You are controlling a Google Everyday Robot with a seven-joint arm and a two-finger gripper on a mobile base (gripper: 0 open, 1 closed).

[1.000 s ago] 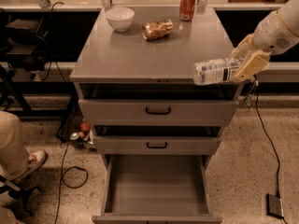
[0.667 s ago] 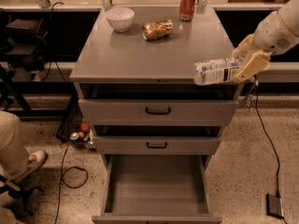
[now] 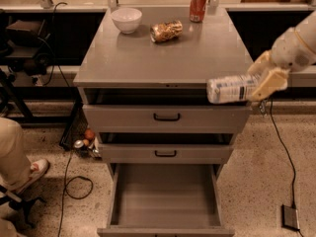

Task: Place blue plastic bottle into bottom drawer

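My gripper [image 3: 261, 83] is at the right, beside the cabinet's front right corner, shut on the blue plastic bottle [image 3: 231, 89]. The bottle lies sideways in the air, its free end pointing left, level with the cabinet top's front edge and above the top drawer's front. The bottom drawer [image 3: 165, 195] of the grey cabinet is pulled fully open below, and its plain grey inside holds nothing. The bottle is well above it and toward its right side.
On the cabinet top [image 3: 163, 53] stand a white bowl [image 3: 126, 19], a gold can lying on its side and a red soda can [image 3: 198, 5]. The two upper drawers [image 3: 167, 117] stick out slightly. A person's leg and shoe [image 3: 19, 167] are at the left. Cables and a floor box [image 3: 290, 216] lie around.
The gripper with the bottle has moved slightly lower and to the right; nothing else has moved.
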